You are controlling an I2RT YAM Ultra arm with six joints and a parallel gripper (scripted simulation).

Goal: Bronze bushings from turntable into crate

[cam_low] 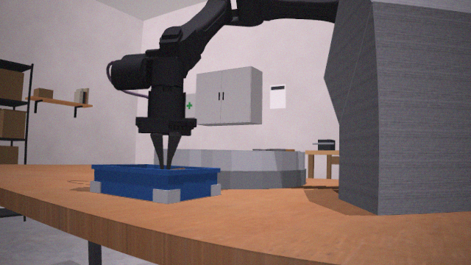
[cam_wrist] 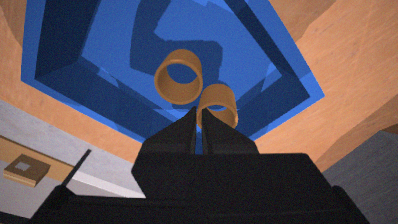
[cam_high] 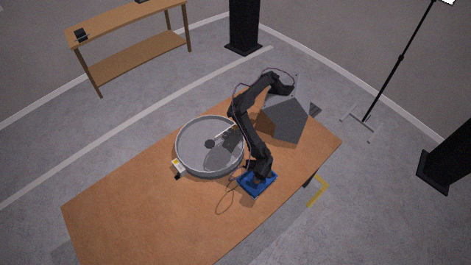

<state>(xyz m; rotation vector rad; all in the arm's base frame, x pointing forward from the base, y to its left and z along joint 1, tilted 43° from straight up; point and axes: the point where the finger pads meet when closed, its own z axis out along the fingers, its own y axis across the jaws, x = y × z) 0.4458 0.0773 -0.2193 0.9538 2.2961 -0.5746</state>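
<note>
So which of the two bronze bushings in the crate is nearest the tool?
The right-hand bushing in the wrist view: the fingertips overlap it there. The upper-left bushing shows clear of them.
</note>
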